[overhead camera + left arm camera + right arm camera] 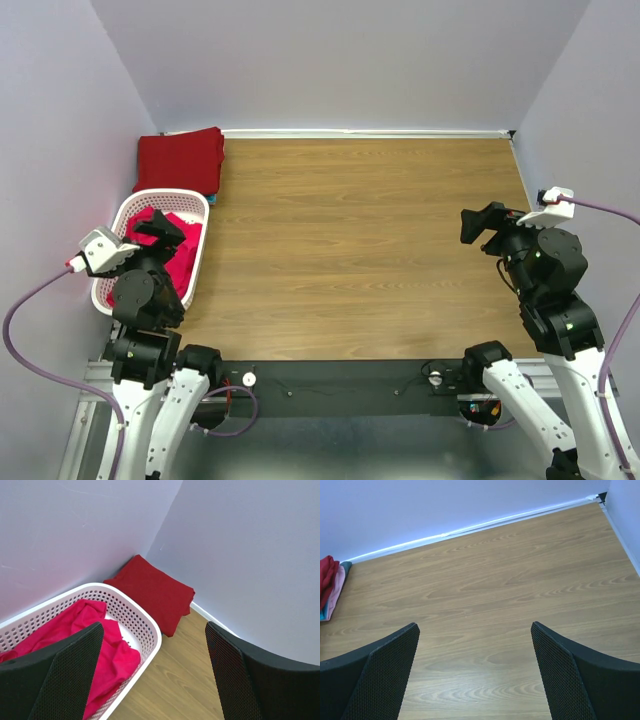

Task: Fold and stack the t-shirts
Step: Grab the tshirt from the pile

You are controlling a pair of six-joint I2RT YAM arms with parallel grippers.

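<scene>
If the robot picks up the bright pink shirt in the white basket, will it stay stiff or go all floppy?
Probably floppy: the pink shirt lies crumpled in soft folds inside the basket, so it would likely droop when lifted. It looks like thin cloth, so it is probably light. One pinch may lift only part of it, with the rest trailing.

You have a brown wood-grain tabletop (pixel 360 250) boxed in on three sides by plain pale lavender walls: a back wall (pixel 340 60), a left wall (pixel 50 120) and a right wall (pixel 600 100). A thin white strip (pixel 360 132) runs where the back wall meets the wood. A black band (pixel 340 378) edges the near side. The light is even and soft.
</scene>
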